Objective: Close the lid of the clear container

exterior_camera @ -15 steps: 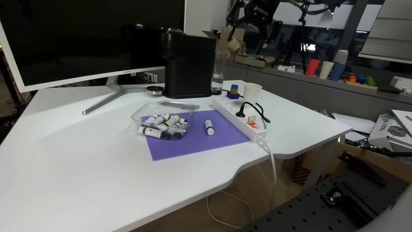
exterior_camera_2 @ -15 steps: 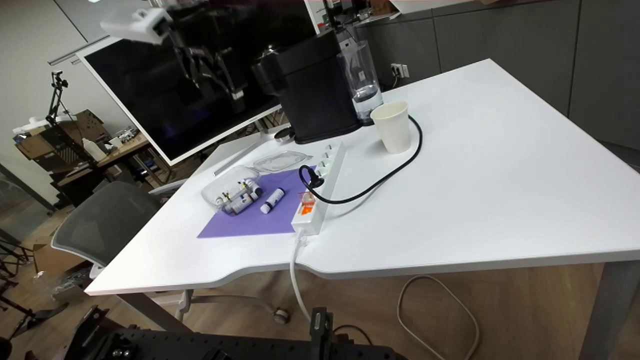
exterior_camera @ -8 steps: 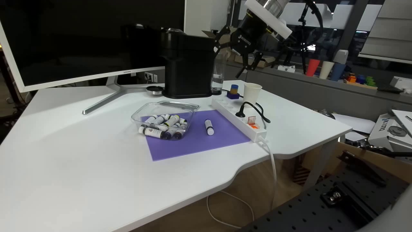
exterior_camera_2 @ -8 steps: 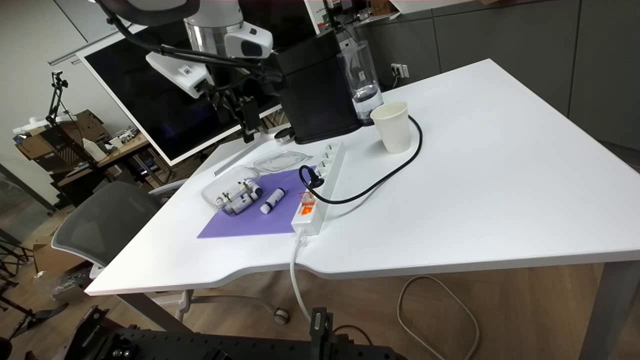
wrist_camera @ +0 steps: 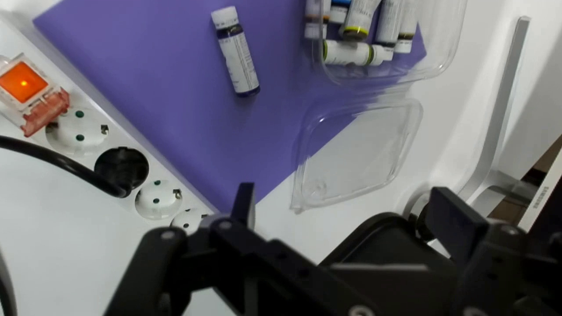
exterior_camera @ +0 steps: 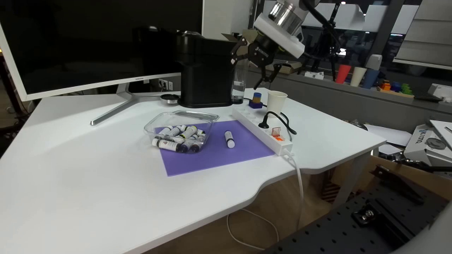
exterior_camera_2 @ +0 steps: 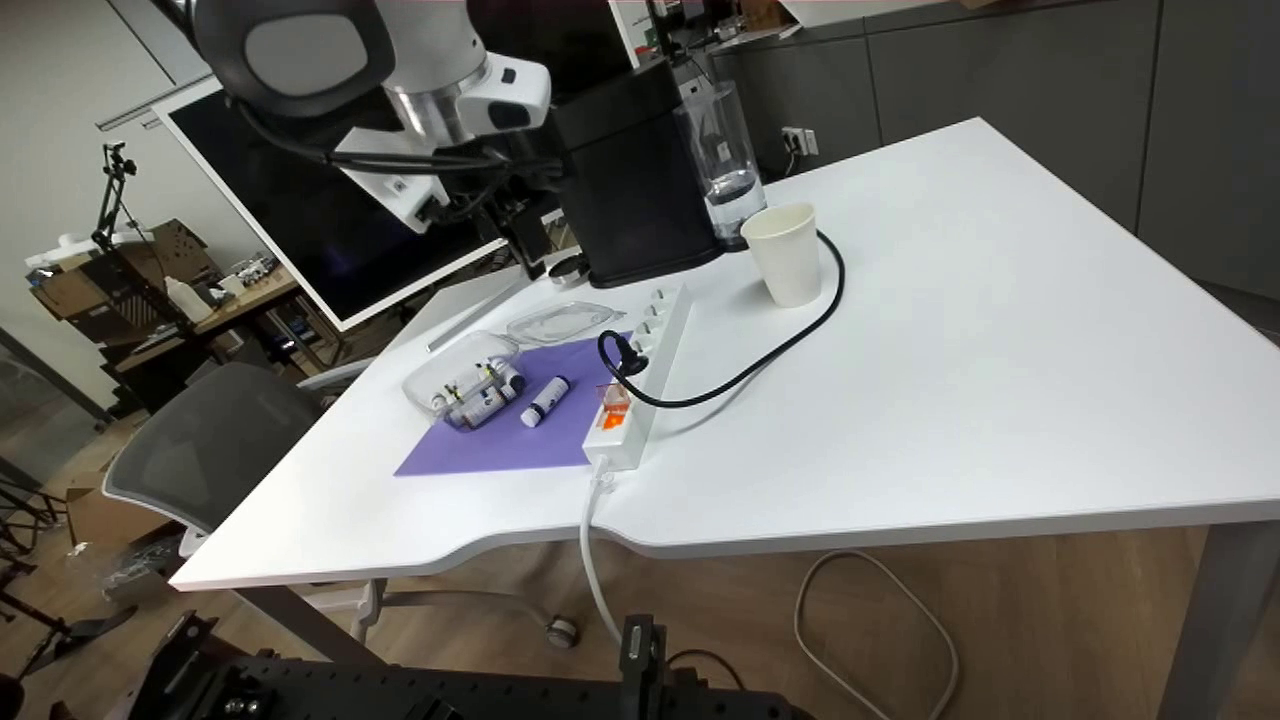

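Observation:
The clear container stands on the purple mat's edge, full of small white-labelled bottles. It also shows in an exterior view and the wrist view. Its lid is a transparent panel folded back flat beside it, partly over the mat and partly over the table. The lid also shows in both exterior views. My gripper is open and empty in the air, close to the black machine. In the wrist view its fingers are wide apart, with the lid's corner between and beyond them.
A tall black machine and a glass cylinder stand behind the lid. A white power strip with a black plug borders the purple mat. A single bottle lies on the mat. A paper cup and monitor stand are nearby.
My gripper has come down from high up and moved toward the black machine and the lid, fast first, then slower. It stays open. The container, lid and bottles have not moved.

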Available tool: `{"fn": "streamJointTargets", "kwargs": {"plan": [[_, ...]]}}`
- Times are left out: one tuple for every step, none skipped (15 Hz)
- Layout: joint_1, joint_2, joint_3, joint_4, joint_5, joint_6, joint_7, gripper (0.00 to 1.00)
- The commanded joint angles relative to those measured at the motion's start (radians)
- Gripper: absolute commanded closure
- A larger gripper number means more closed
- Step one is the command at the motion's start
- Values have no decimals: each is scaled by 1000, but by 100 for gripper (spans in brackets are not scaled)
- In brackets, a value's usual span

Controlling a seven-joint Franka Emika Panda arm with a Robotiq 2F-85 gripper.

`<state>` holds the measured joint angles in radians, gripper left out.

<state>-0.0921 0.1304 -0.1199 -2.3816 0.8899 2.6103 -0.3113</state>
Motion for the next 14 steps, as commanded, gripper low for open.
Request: {"fn": "streamJointTargets", "kwargs": {"plan": [[6, 141, 44, 66, 160, 125, -88, 0], [5, 176, 56, 84, 194, 140, -105, 0], [1, 210, 66, 103, 221, 148, -115, 0], [-2, 241, 73, 121, 234, 142, -117, 0], [-5, 269, 78, 141, 244, 134, -116, 0], [-10, 300, 81, 163, 248, 108, -109, 0], [-15, 325, 83, 183, 245, 89, -103, 0], [-20, 350, 83, 203, 247, 68, -103, 0], [-29, 371, 84, 222, 248, 35, -109, 0], [-38, 391, 85, 243, 243, -1, -114, 0], [-49, 408, 86, 262, 242, -43, -119, 0], [-84, 424, 106, 284, 235, -95, -117, 0], [-96, 442, 105, 304, 237, -142, -115, 0], [-108, 457, 106, 322, 241, -178, -117, 0]]}}
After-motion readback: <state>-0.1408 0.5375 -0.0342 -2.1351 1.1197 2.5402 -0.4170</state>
